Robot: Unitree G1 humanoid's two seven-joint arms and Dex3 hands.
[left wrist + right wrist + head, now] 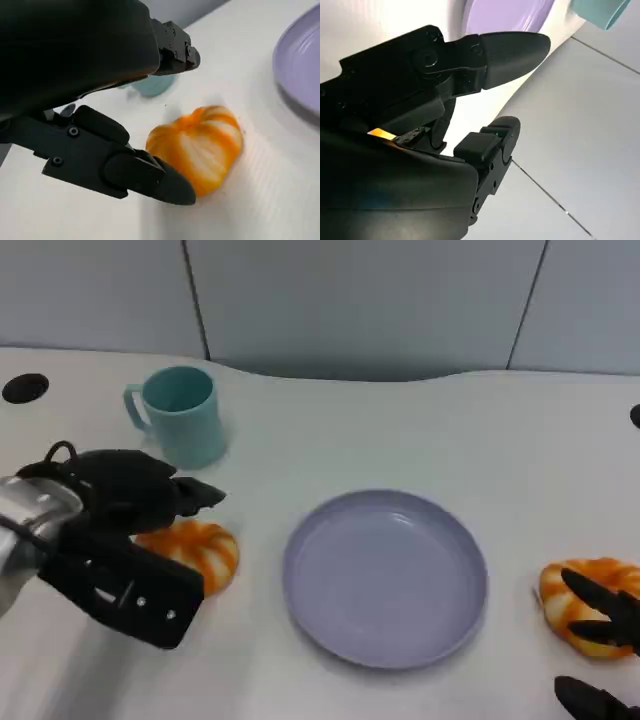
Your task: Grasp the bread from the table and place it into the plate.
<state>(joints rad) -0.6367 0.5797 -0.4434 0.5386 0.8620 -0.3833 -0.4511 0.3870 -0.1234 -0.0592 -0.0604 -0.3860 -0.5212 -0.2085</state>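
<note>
An orange-and-white bread roll (200, 548) lies on the white table left of the lavender plate (300, 540). My left hand (120, 530) hovers over the roll's left side with its fingers apart. In the left wrist view one finger (145, 175) reaches beside the roll (200, 150) and another (175, 50) is spread well away from it; nothing is gripped. A second roll (580, 595) lies right of the plate. My right hand (600, 640) sits over its near edge with fingers spread (510, 50), holding nothing.
A teal mug (182, 412) stands behind the left roll, close to my left hand. The table's back edge meets a grey wall. A black hole cover (25, 388) sits at the far left. The plate (300, 65) holds nothing.
</note>
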